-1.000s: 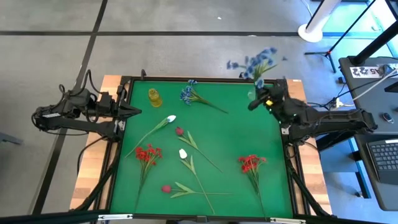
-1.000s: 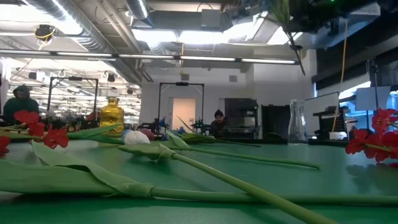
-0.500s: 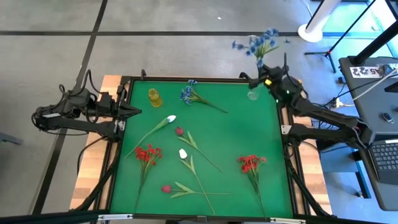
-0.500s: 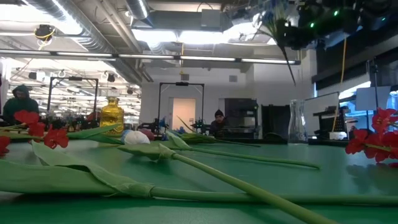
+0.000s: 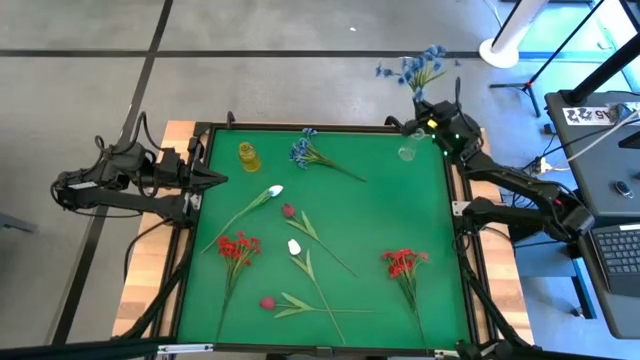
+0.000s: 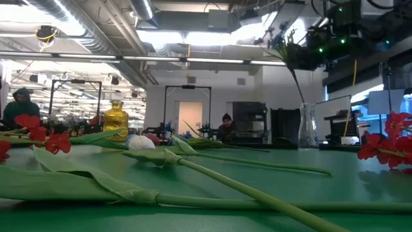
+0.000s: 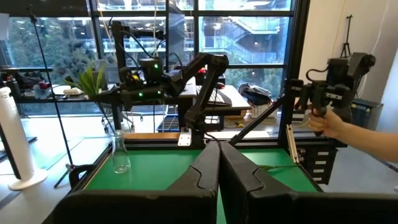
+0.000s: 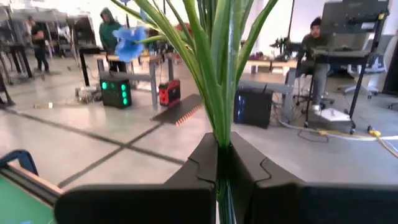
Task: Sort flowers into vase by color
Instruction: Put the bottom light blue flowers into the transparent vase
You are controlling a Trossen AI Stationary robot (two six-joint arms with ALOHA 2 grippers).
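My right gripper (image 5: 432, 118) is high over the table's far right corner, shut on a blue flower bunch (image 5: 415, 68) whose heads reach beyond the far edge. The lower stem (image 6: 296, 84) slants down toward the mouth of the clear glass vase (image 6: 308, 125); whether its tip is inside, I cannot tell. My left gripper (image 5: 220, 179) waits shut at the left edge. Lying flat on the green mat are another blue cluster (image 5: 303, 150), two white tulips (image 5: 274, 191) (image 5: 294, 246), two red clusters (image 5: 237, 246) (image 5: 403, 262) and two dark red buds (image 5: 288, 211) (image 5: 267, 303). My right gripper pinches the bunch's green stems (image 8: 221, 134) between its two fingers, below the leaves. The fingers lie across the stems, roughly level and pointing past the far edge. The bunch is lifted clear of the table, nearly upright, blue heads (image 8: 129, 37) above and the bare stem hanging below.
A yellow-gold vase (image 5: 248, 156) stands near the far edge, left of the middle. The table has a raised black frame (image 5: 300, 128). People show in the room beyond, one holding a hand-held device (image 7: 336, 74). Bare green mat (image 5: 385, 210) lies between the flowers.
My right gripper has moved toward the far edge, past the clear vase, and has tipped so that the blue bunch stands more upright. The blue heads have swung out beyond the far edge, and the lower stem has swung in toward the vase's mouth.
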